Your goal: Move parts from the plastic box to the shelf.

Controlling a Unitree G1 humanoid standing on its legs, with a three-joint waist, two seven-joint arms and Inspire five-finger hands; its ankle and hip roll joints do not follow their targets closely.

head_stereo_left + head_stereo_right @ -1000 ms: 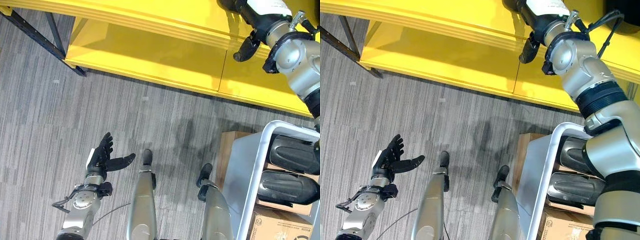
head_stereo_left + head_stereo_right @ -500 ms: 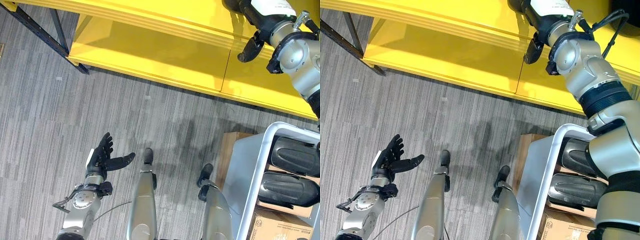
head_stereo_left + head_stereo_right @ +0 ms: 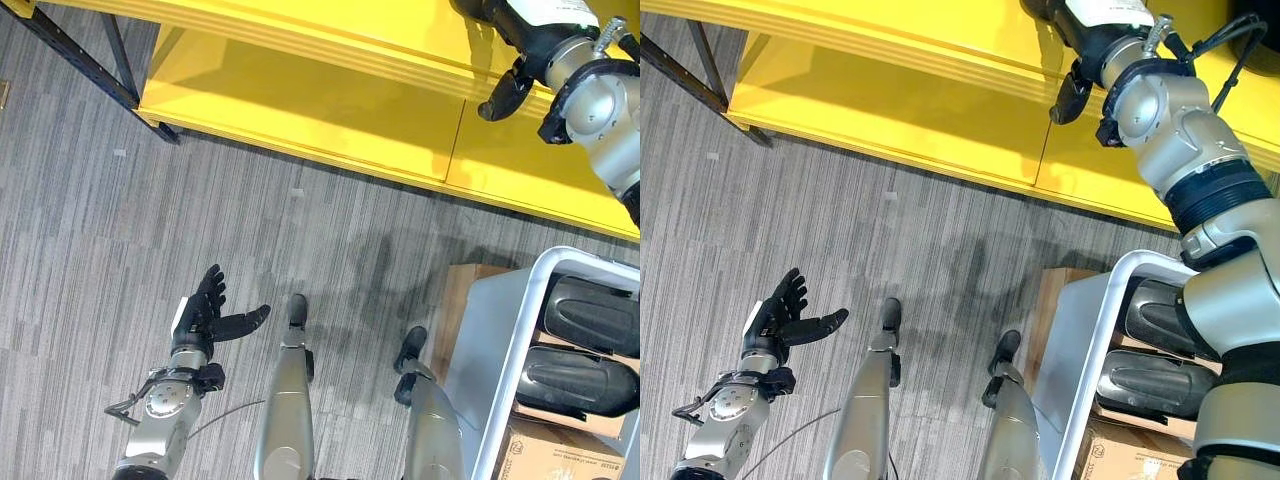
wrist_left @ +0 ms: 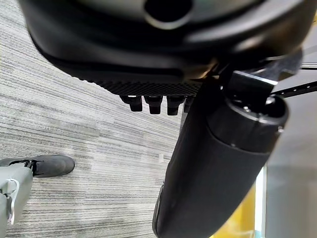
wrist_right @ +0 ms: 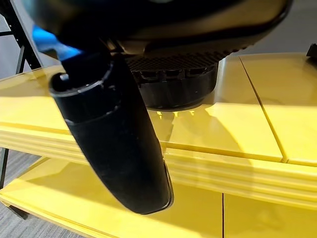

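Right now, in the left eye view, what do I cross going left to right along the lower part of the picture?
Left hand, open over the grey carpet → brown cardboard box on the floor → white cart frame → two dark parts stacked inside it.

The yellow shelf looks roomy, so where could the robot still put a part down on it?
The lower board of the yellow shelf lies bare from its dark leg across to the seam. The top board is bare beside the right hand. It is crowded at the white cart, packed with dark parts.
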